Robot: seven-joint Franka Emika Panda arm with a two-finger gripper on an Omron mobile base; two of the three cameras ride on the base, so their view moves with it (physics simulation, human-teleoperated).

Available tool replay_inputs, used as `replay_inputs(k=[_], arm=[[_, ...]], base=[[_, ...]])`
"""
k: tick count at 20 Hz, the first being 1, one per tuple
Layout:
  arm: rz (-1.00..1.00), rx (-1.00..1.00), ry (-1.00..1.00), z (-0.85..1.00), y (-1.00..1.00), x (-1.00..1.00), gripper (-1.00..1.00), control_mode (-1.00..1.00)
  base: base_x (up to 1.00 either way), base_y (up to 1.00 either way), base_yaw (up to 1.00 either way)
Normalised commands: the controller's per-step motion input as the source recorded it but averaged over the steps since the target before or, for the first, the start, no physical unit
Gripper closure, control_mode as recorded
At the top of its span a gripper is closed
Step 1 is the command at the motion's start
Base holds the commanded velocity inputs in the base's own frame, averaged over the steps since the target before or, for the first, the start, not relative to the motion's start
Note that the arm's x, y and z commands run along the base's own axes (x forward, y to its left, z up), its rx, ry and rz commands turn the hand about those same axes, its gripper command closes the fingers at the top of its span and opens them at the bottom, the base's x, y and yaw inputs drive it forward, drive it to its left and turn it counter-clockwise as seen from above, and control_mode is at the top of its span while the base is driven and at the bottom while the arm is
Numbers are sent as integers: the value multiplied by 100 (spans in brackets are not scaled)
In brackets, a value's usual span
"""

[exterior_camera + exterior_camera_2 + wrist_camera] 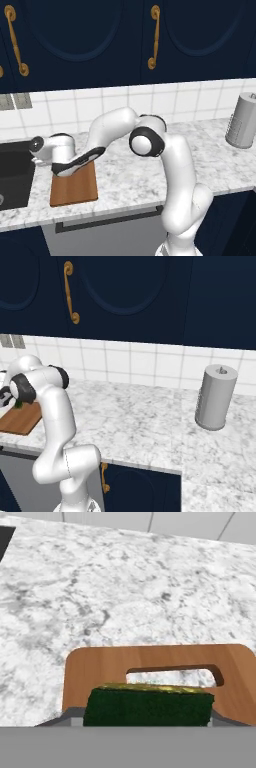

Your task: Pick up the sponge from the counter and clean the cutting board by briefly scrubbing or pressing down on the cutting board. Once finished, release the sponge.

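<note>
— One block is what I carry: the sponge (149, 705), dark green face toward my camera with a yellow-green layer along its far edge, pinched between my two fingers. My gripper (148, 718) is closed onto its short ends.

— Start at the left. What lies there?

— In the left base view, the black sink basin (15, 172) is sunk into the counter (135, 175) at the far left. Just beside it, to the right, lies the cutting board (74, 187), brown wood, its long side running away from the front edge. My hand hangs over the board's far end, the forearm crossing above it.

— And the sponge against the board?

— From the hand camera it sits low over the board (150, 662), right by the slot handle cut near the short end; speckled marble shows through the slot. Whether it presses on the wood or hovers a touch above, I cannot tell.

— Further right?

— My arm's elbow stands mid-counter, then open marble, then a grey ribbed cylinder (241, 121) upright near the tiled wall (150, 102). From the right base view, the same cylinder (216, 397) stands well apart from the board (21, 420), and a sliver of green (19, 404) peeks out beside my wrist.
</note>
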Motion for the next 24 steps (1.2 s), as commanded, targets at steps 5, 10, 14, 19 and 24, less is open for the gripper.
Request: replay_inputs(k=[5,10,14,19,24], arm=[[0,0,-11,-2,-56,0,100,-100],[0,0,-8,-6,-44,0,100,-100],[1,2,-10,-25,-1,-33,100,-100],[0,10,-12,-28,0,-57,100,-100],[0,12,-9,-26,0,-61,100,-100]], base=[[0,0,0],[0,0,0],[0,0,0],[0,0,0],[0,0,0]])
